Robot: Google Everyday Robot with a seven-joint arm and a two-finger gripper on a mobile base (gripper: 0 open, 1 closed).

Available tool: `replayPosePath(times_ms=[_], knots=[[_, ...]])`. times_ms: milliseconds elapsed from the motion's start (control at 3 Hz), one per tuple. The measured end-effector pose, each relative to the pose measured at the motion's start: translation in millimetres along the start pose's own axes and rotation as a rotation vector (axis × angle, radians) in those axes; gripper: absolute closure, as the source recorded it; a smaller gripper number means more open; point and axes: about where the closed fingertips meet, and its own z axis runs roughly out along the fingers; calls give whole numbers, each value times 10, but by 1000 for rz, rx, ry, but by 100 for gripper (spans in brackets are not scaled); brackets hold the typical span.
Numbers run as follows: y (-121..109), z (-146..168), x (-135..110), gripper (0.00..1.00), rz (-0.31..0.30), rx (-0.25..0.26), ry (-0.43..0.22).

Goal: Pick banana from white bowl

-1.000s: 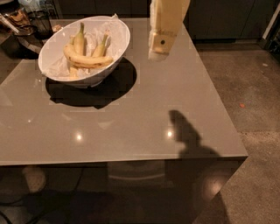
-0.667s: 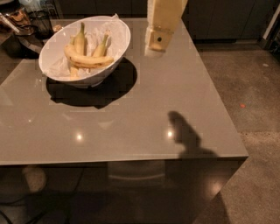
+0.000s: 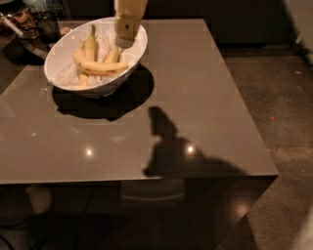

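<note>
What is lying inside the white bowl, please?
Crumpled paper and three bananas: a long curved banana in front, two shorter bananas behind. The gripper hangs over the bowl, covering one short banana's top.

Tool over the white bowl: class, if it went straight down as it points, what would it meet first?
Likely the shorter banana directly beneath the tool, inside the white bowl, rather than the long curved banana lying across the front; depth is unclear.

The end effector (image 3: 123, 41) hangs over the white bowl (image 3: 98, 89) by the far left corner of the bench (image 3: 195, 97). The top edge cuts off its arm (image 3: 130, 7). It hides the top of a short banana (image 3: 112, 55).
</note>
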Motion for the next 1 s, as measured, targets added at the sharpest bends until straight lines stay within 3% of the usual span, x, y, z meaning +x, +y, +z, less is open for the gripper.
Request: replayPosePath(times_ms=[667,1000], knots=[[-140,63,-279,0,-1,29,-79],[-271,300,-427,10,24,-11,-74]])
